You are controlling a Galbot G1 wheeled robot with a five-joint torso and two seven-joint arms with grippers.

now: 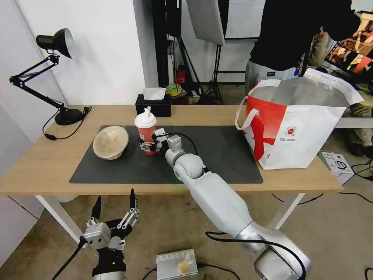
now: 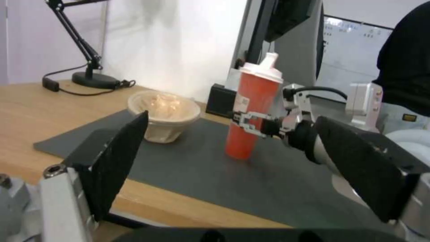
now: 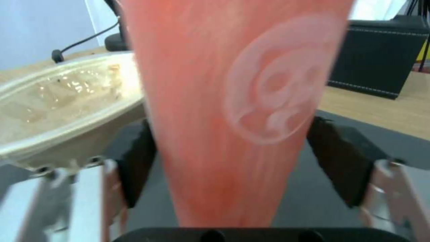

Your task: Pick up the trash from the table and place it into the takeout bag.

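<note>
Nearest the robot, the left gripper (image 1: pixel 113 208) is held in front of the table's front edge, higher than the table top, its fingers spread apart and holding nothing. Farther in, the right arm reaches over the dark grey mat (image 1: pixel 217 155), and the right gripper (image 1: pixel 147 147) has its pads on both sides of the lower part of the tall red paper cup (image 1: pixel 146 132); they touch or nearly touch it, though a firm clamp cannot be told. The cup stands upright on the mat. Just beside it, on the robot's left, the beige pulp bowl (image 1: pixel 110 142) sits tilted on the mat, near the gripper's outer finger. Well to the right, the takeout bag (image 1: pixel 299 128) stands open on the table's end. Beyond the cup, the black tissue box (image 1: pixel 153 105) rests at the back edge, and the desk lamp (image 1: pixel 58 77) stands at the far left corner.
</note>
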